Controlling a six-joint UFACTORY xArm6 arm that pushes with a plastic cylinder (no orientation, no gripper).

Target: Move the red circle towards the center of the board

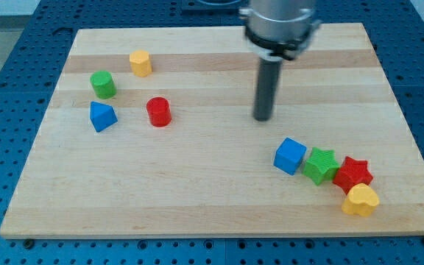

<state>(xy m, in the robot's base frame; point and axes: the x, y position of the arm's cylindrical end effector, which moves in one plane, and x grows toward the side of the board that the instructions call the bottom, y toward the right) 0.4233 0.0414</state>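
Note:
The red circle [158, 112] stands on the wooden board [197, 191] at the view's left of centre. My tip [262, 118] rests on the board near the middle, well to the view's right of the red circle and apart from it. No block touches the tip.
A blue triangle [102, 116], a green circle [103, 84] and a yellow block [140, 63] lie at the view's left near the red circle. A blue cube [290, 155], green star [320, 165], red star [353, 174] and yellow heart [361, 199] form a row at the lower right.

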